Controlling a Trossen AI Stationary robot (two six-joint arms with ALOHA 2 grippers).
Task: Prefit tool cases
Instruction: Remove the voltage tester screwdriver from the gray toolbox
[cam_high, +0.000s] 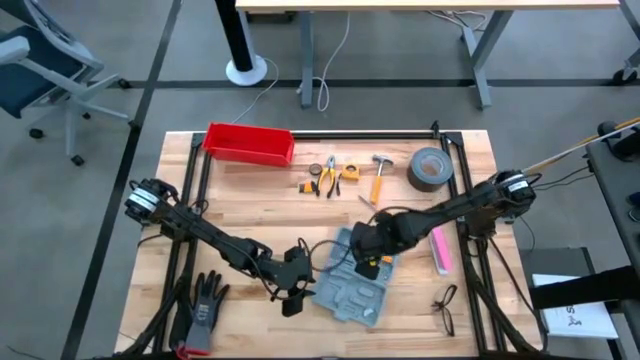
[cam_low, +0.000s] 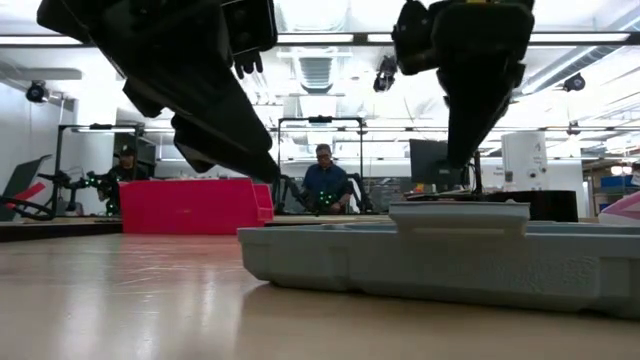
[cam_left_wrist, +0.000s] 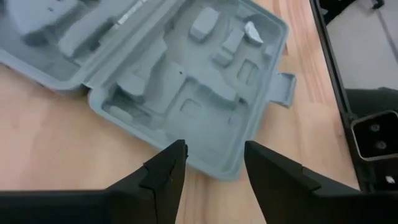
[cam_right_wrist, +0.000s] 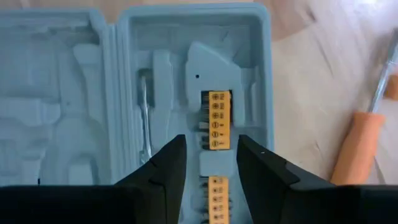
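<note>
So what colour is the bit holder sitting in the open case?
Yellow bit holder in the case; right wrist view shows it best.

The grey-blue tool case (cam_high: 352, 280) lies open and flat on the near middle of the table, both moulded halves facing up, with two yellow bit holders (cam_right_wrist: 217, 120) in its far half.
</note>
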